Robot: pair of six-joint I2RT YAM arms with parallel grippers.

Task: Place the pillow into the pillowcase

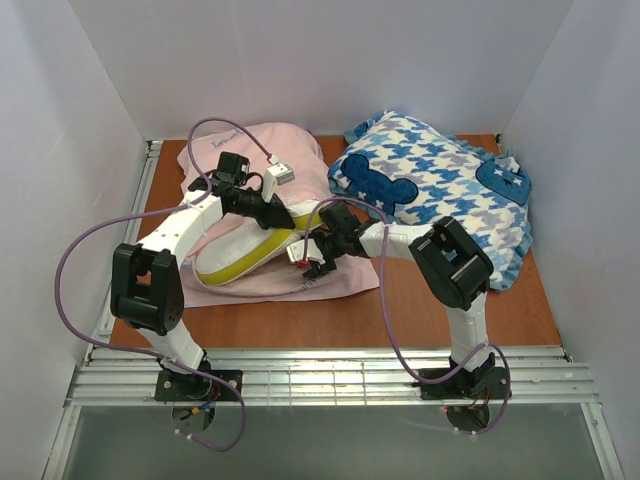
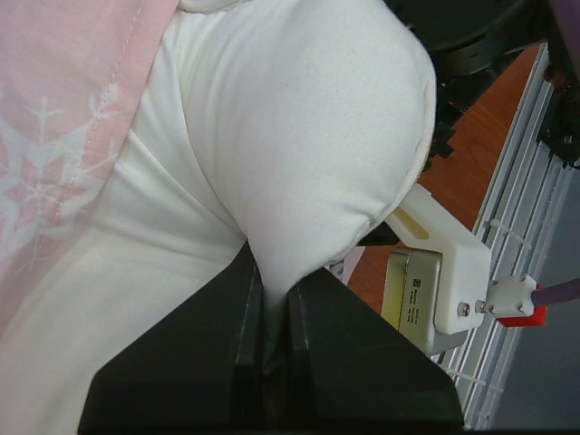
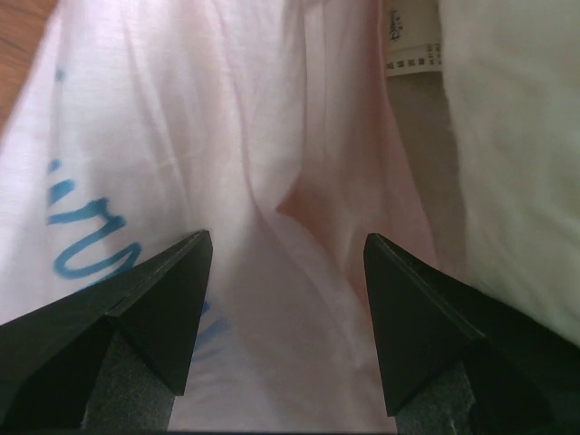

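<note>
Left gripper (image 2: 272, 304) clamped tight on a fold of the white pillow (image 2: 308, 136), lying on the pale pink pillowcase (image 1: 290, 150) at the table's (image 1: 420, 310) left. Right gripper (image 3: 285, 245) spread wide, empty, over pillowcase fabric beside the pillow's tag (image 3: 408, 59).
</note>
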